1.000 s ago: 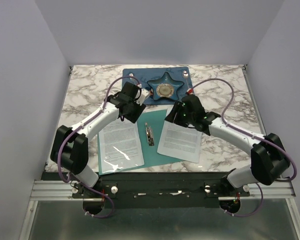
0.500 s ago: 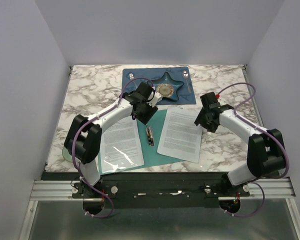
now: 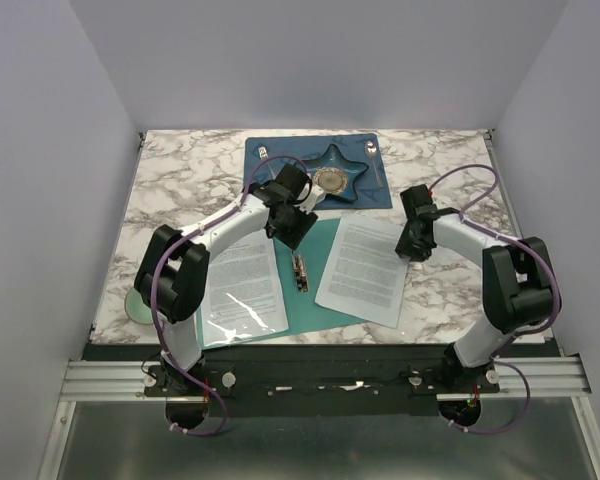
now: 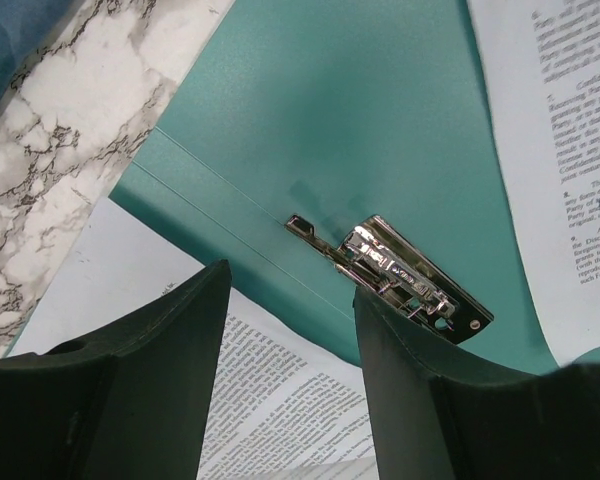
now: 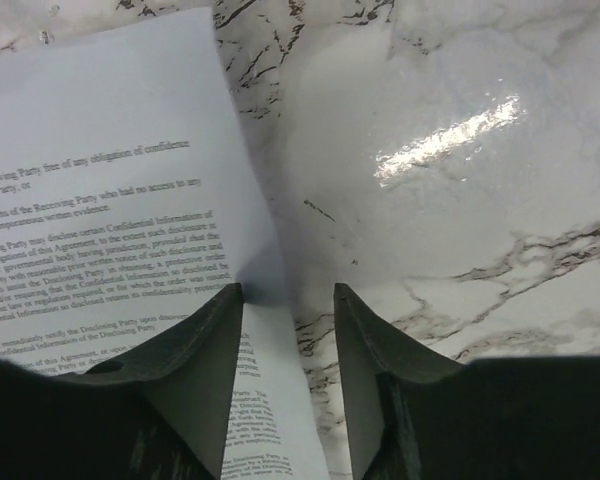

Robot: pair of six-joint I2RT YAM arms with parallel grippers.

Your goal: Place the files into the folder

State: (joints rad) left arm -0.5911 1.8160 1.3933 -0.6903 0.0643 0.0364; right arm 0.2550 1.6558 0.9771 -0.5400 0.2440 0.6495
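The teal folder [image 3: 315, 300] lies open on the marble table, its silver clip [image 3: 299, 270] at the spine. One printed sheet [image 3: 242, 290] lies on its left half. Another sheet [image 3: 365, 268] lies over its right edge and onto the table. My left gripper [image 3: 292, 232] is open and empty above the folder's top end; in the left wrist view the clip [image 4: 400, 280] shows just past its fingers, with the folder [image 4: 330, 120] and the left sheet [image 4: 280, 400] below. My right gripper [image 3: 413, 247] is open, straddling the right sheet's edge [image 5: 130, 200].
A dark blue placemat [image 3: 270, 155] with a star-shaped dish [image 3: 332, 180] lies behind the folder. A pale green disc [image 3: 137, 305] sits at the table's left edge behind my left arm. Bare marble [image 5: 460, 150] lies right of the right sheet.
My left gripper moved right from over the left sheet to the folder's top near the clip. My right gripper moved right off the sheet's top to its right edge.
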